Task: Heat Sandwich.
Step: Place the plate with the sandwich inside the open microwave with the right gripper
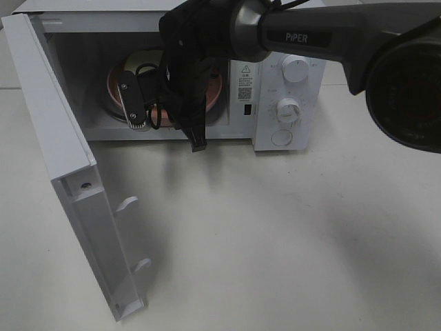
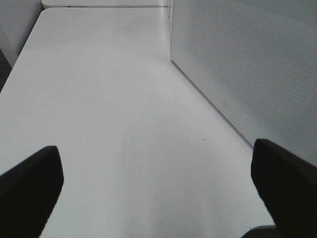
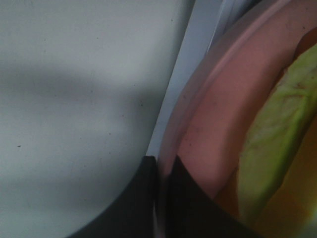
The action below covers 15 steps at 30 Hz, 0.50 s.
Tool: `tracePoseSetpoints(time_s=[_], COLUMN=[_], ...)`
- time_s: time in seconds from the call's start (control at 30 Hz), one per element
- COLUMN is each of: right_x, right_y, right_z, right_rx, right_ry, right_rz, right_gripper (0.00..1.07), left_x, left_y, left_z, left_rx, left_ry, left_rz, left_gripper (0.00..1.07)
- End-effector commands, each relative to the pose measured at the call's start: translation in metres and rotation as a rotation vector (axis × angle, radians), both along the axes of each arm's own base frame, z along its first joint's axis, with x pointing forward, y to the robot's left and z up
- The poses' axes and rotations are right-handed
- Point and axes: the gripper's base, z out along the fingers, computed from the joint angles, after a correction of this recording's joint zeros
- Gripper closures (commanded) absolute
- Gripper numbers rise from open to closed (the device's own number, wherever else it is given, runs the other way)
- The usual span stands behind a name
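Observation:
The sandwich (image 3: 277, 139) shows a pale green layer and an orange edge and lies on the round pink plate (image 3: 223, 114). In the exterior high view the plate (image 1: 216, 93) sits inside the open microwave (image 1: 275, 41), and the arm hides the sandwich there. My right gripper (image 3: 162, 198) reaches into the cavity, its dark fingers shut on the plate's rim. In that high view the right gripper (image 1: 172, 93) covers the middle of the plate. My left gripper (image 2: 158, 193) is open with nothing between its fingers, above bare table beside the microwave's perforated side wall (image 2: 247, 59).
The microwave door (image 1: 65, 172) hangs open to the left and juts forward over the table. Two knobs (image 1: 295, 69) and a round button (image 1: 282, 138) are on the panel at the right. White table (image 1: 275, 241) spreads in front.

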Motion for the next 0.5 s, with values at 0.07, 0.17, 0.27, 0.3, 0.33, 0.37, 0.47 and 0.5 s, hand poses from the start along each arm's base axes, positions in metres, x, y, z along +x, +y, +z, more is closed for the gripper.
tracePoseSetpoints(time_s=[0.07,0.17,0.27,0.3,0.33,0.37,0.47,0.5], right_x=[0.0053,0.0051,0.005,0.005,0.005,0.005,0.0049,0.0049], right_y=[-0.0005,-0.0003,-0.0002,-0.0002,-0.0003,-0.0003,-0.0004,-0.0004], right_z=[0.0056,0.0055,0.0055,0.0055,0.0055,0.0055,0.0054,0.0054], right_rx=[-0.003,0.0,0.002,0.002,0.003,0.003,0.004,0.007], right_ry=[-0.047,-0.045,-0.043,-0.043,-0.042,-0.042,-0.04,-0.039], right_rz=[0.042,0.041,0.04,0.04,0.037,0.035,0.031,0.025], right_gripper=[1.01,0.98,0.93,0.92,0.85,0.82,0.7,0.66], left_x=[-0.001,-0.001,-0.001,-0.001,-0.001,-0.001,-0.001,-0.001], left_y=[0.0,0.0,0.0,0.0,0.0,0.0,0.0,0.0], left_z=[0.0023,0.0023,0.0023,0.0023,0.0023,0.0023,0.0023,0.0023], left_rx=[0.002,0.002,0.002,0.002,0.002,0.002,0.002,0.002], left_ry=[-0.006,-0.006,-0.006,-0.006,-0.006,-0.006,-0.006,-0.006], left_rz=[-0.002,-0.002,-0.002,-0.002,-0.002,-0.002,-0.002,-0.002], left_gripper=[0.09,0.09,0.09,0.09,0.09,0.09,0.09,0.09])
